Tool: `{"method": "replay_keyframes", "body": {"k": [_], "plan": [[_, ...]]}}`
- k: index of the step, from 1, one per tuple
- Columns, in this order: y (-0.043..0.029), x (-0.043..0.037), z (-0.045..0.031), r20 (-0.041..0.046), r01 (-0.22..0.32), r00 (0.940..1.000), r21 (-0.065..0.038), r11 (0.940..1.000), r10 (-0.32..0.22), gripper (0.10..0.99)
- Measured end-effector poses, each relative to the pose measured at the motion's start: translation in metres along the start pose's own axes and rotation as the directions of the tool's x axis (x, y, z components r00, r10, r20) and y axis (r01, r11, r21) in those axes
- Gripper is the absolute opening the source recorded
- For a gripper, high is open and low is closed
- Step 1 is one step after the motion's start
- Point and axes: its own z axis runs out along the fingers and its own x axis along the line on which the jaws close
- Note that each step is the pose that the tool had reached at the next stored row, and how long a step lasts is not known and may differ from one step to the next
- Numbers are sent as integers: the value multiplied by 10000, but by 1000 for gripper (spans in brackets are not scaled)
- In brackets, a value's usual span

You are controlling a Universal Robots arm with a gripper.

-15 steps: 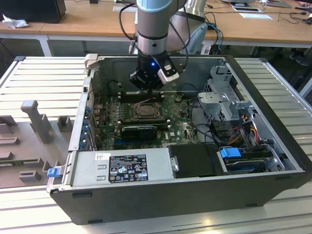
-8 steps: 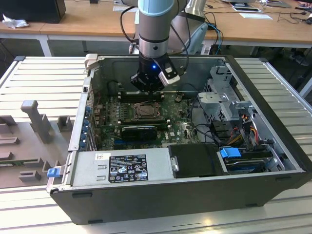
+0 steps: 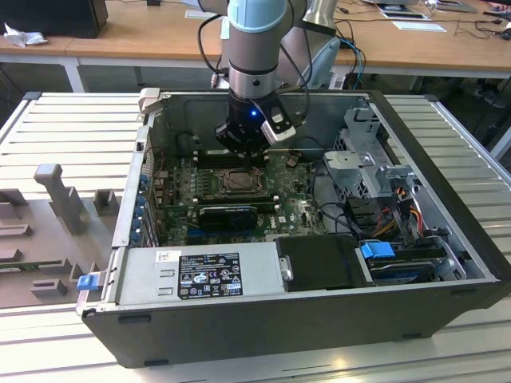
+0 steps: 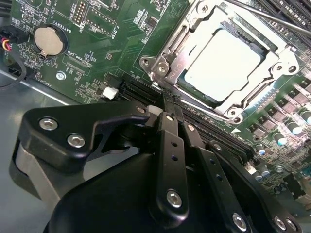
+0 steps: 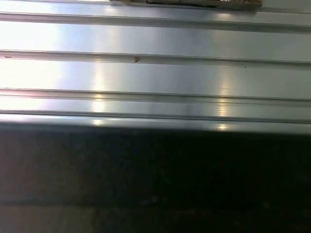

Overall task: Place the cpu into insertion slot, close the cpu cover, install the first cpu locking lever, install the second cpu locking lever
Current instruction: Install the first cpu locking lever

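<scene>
gripper: lower centre of second wrist view, fingers pressed together, holding nothing
cpu: upper right, seated in insertion slot
cpu cover: down flat, framing the chip
exterior view: gripper just above socket, frame centre, inside open computer case

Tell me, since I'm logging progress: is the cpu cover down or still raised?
Down. In the second wrist view the cpu cover lies flat around the cpu, whose silver top shows through its window.

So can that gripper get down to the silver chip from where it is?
Probably yes. The gripper hangs close beside the cpu, which lies in the insertion slot with its top bare inside the cpu cover; nothing stands between them.
</scene>
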Motion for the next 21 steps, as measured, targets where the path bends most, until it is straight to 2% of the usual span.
{"method": "replay_keyframes", "body": {"k": [14, 21], "plan": [[-13, 0, -14, 1, 18, 10000, 10, 10000, -18, 106], [-15, 0, -8, -2, 18, 10000, 48, 10000, -18, 106]]}}
